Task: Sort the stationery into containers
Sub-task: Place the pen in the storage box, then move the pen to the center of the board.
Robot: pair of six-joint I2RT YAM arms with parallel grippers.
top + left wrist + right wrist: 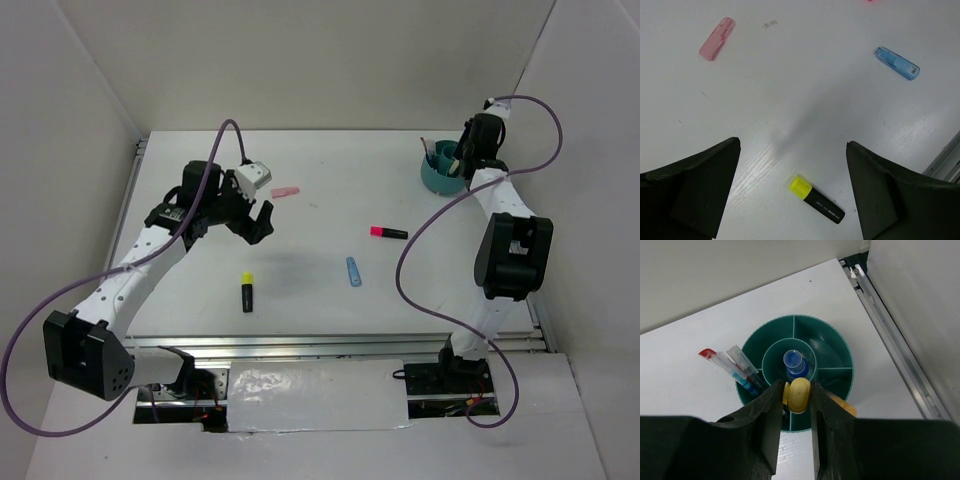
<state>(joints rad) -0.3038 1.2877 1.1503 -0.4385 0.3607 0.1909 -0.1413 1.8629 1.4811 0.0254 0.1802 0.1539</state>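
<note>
Teal, round, plastic: organiser cup (837, 347) at the far right corner of the white bench (320, 170), close beside the metal rail (910, 370) along the bench edge. Split inside into a centre well and a ring of outer segments. In the centre well, a blue-capped pen (794, 360), upright. In the left outer segment, a bundle of clear-barrelled pens (740, 365), 1 with a red cap, leaning out over the rim. Over the near outer segment, right pincer (800, 395), narrowed to a slim gap and clamped on a yellow round-ended marker (800, 390), seen end-on, with the blue-capped pen just beyond it and the pen bundle off to its left. An orange-yellow piece (846, 406) peeping out beside 1 black finger, too hidden to identify. Cannot tell whether the held marker's lower end is below the rim.

Well apart, over the left half of the bench, left pincer (792, 145) spread wide, gripping nothing, hanging above the surface. Flat on the bench near the gap: yellow-capped black highlighter (816, 199). Further off, 3 loose pieces, none touching another:
- flat translucent pink eraser (716, 39), far left
- translucent blue pen-shaped piece (897, 63), mid-bench
- pink-and-black marker (388, 232), between the blue piece and the cup
</note>
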